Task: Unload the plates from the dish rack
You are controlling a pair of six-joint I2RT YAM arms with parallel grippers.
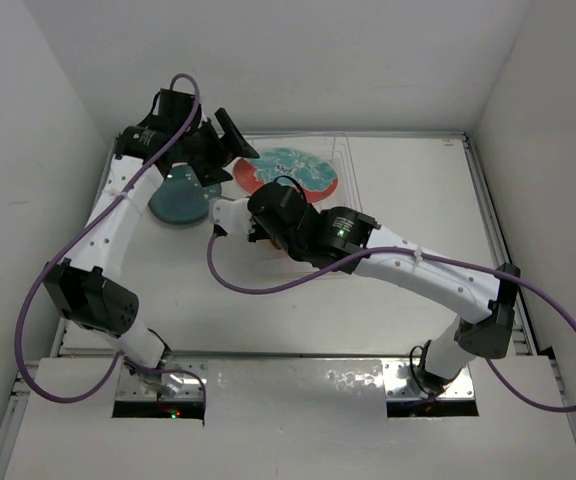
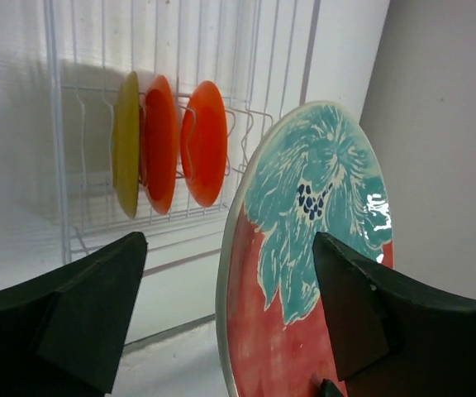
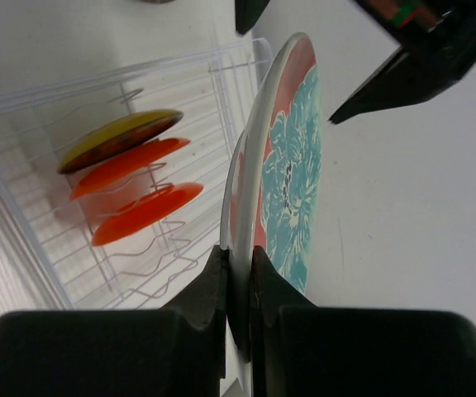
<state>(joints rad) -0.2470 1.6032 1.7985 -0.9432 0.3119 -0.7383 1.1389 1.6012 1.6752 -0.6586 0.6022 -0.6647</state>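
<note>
Red-and-teal plate: upright at the dish rack by the bench's far edge, rim clamped between right fingers. Left fingers: apart, beside it. Rack holds three small plates in slots

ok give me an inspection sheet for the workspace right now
surface: white table, no spills seen
job's things: dish rack holds three small plates upright; red and teal plate held on edge; teal plate flat on table
clutter: nothing seen
grippers: left gripper open near held plate; right gripper shut on its rim
cables: purple cable loops beside each arm
surroundings: white walls
</note>
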